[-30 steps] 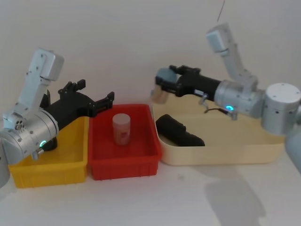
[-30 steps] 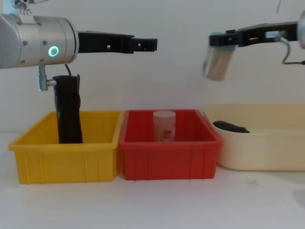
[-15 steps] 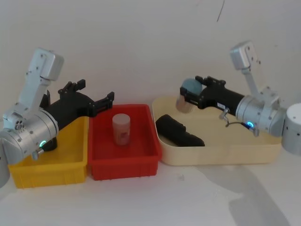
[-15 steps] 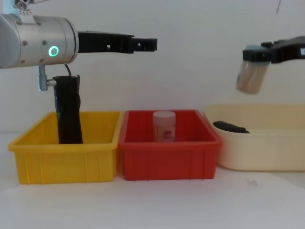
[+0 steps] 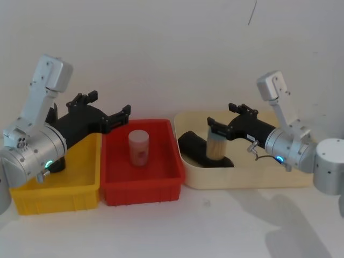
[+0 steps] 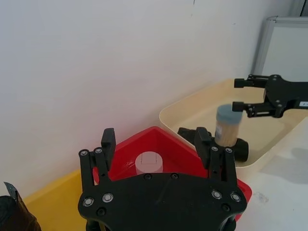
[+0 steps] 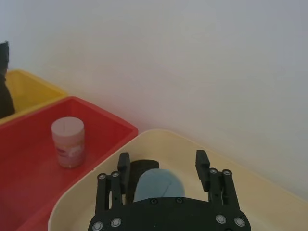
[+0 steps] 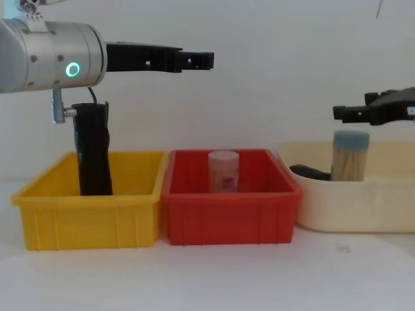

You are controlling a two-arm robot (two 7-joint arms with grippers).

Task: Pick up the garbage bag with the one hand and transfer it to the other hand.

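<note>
The garbage bag [image 5: 194, 144], a smooth black roll, lies on its side in the cream tray [image 5: 252, 174]; its label band is hidden. From the chest its end [image 8: 312, 172] shows over the tray's rim. My right gripper [image 5: 226, 115] hangs open just above the tray, over the roll's right end. A jar of wooden sticks with a grey-blue lid [image 5: 216, 142] stands under its spread fingers, apart from them. The lid [image 7: 156, 186] sits between the fingers in the right wrist view. My left gripper [image 5: 107, 105] is open in the air, above where the yellow and red bins meet.
A crinkled black roll [image 8: 93, 149] stands upright in the yellow bin [image 8: 87, 214]. The red bin [image 8: 230, 214] holds a pale jar with a pink label [image 8: 224, 170]. The three containers sit side by side against a white wall.
My right gripper carried the stick jar rightwards and down over the cream tray and let it go. The jar now stands in the tray on top of the black roll. The left arm stayed still.
</note>
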